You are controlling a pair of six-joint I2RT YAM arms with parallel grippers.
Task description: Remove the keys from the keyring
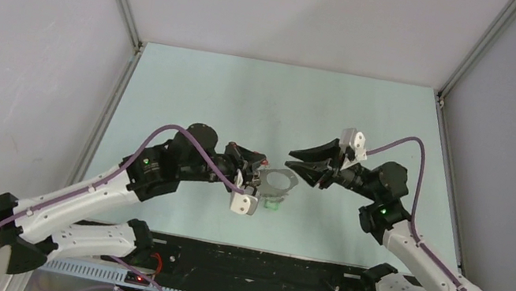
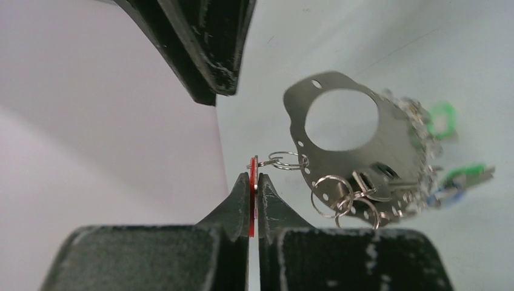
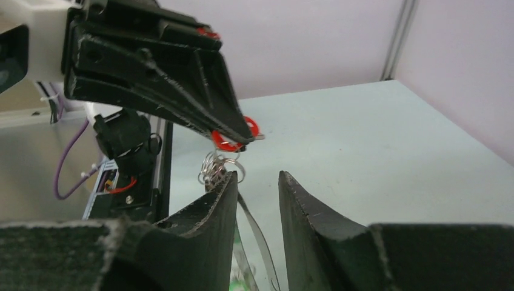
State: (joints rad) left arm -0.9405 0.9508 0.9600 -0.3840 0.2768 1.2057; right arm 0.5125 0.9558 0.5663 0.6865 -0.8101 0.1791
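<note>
The keyring (image 2: 394,140) is a flat grey metal hoop, and it hangs in the air above the table. My left gripper (image 2: 253,180) is shut on a red-headed key (image 2: 252,200), which a small split ring links to the hoop. Green keys (image 2: 442,118) and a blue key (image 2: 445,195) dangle from the hoop's far side. In the top view the keyring (image 1: 280,184) hangs between both arms, with a green key (image 1: 273,206) below it. My right gripper (image 3: 259,174) is open, and the keyring's thin edge (image 3: 254,233) hangs outside its fingers. The red key (image 3: 229,144) shows in the left fingers ahead.
One finger of the right gripper (image 2: 200,42) looms close above the left fingertips. The pale green table (image 1: 247,96) is walled by white panels on three sides. A black rail (image 1: 257,269) runs along the near edge between the arm bases.
</note>
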